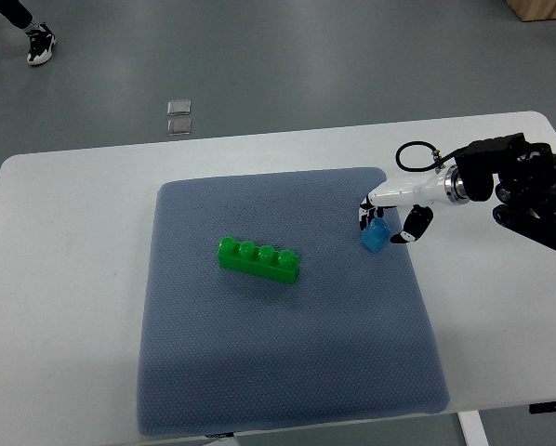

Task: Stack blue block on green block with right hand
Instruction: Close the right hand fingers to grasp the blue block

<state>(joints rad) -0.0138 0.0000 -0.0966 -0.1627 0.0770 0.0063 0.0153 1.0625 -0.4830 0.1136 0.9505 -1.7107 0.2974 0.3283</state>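
Blue block [375,235] sits right of centre on the grey-blue mat [287,372], well apart from the green block [258,259] lying at the frame's middle. Right hand [387,221], reaching in from the right edge, has its open fingers on either side of the blue block, not yet gripping it. Mat covers the white desk [64,316].

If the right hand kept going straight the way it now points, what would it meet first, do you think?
Probably the blue block, already between the fingers of the right hand. Beyond it the line runs left over bare mat; the green block lies lower-left, likely off it.
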